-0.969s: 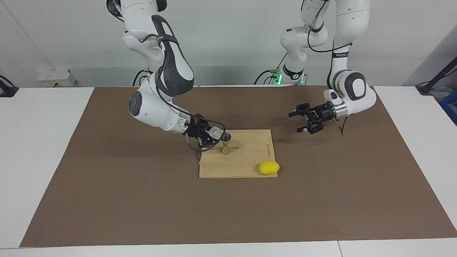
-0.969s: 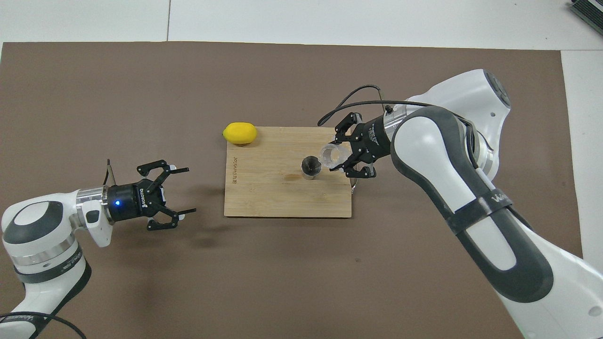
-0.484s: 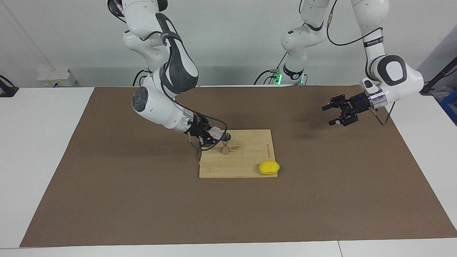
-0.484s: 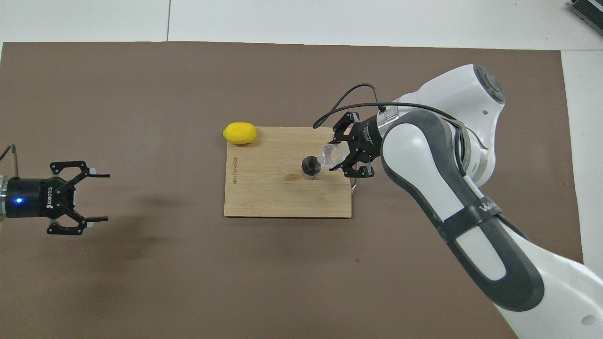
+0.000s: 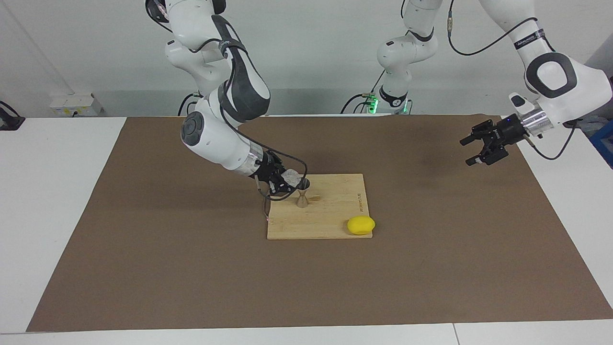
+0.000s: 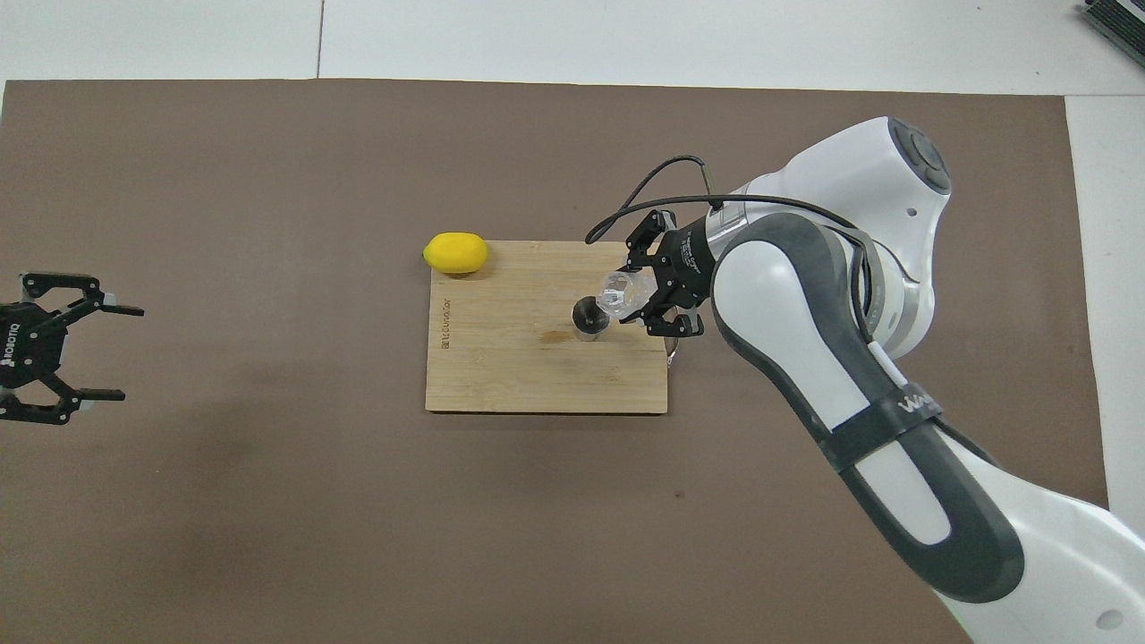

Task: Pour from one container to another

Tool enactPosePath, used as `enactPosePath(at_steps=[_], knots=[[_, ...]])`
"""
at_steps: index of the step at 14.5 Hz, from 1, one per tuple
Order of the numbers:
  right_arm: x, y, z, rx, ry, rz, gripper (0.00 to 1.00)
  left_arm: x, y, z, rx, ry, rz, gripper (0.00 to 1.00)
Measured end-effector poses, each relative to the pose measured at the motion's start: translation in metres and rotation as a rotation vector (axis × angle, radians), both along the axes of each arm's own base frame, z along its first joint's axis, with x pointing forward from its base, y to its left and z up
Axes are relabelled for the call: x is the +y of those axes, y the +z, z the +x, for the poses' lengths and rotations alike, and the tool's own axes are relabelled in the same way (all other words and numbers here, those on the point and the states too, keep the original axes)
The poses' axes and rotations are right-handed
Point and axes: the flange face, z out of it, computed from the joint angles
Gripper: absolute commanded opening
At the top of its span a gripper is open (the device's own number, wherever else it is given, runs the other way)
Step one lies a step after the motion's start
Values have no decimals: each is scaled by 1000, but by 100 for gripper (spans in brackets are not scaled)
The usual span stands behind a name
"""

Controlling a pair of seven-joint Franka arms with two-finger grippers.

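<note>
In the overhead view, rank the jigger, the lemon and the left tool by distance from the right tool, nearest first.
From the right tool, shut on the tilted glass:
1. Jigger, upright on the cutting board, just under the glass.
2. Lemon, at the board's corner farther from the robots.
3. Left tool, open, moving away over the mat's left-arm end.

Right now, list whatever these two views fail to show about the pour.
- Liquid: neither view shows whether the tilted glass tumbler in the right tool holds anything, or whether a stream falls; too small and clear.
- Jigger fill level: overhead, the tumbler's rim overlaps its mouth; facing, its steel wall hides the inside.
- Rim contact between tumbler and jigger: too small to tell.
- Left tool: overhead, its body is cut off by the picture's edge.
</note>
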Motion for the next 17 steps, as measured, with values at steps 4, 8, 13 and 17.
enactPosePath(at_steps=[4,8,13,17], knots=[[5,4,0,-12,9,-39,0,8,28,4,3,-3,136,100],[10,6,0,-15,5,-86,0,-8,76,-5,-21,39,233,100],[13,10,1,-23,7,-96,0,-60,128,-21,-3,156,343,100],[22,9,-4,-22,34,-121,0,-93,141,-25,68,309,393,100]])
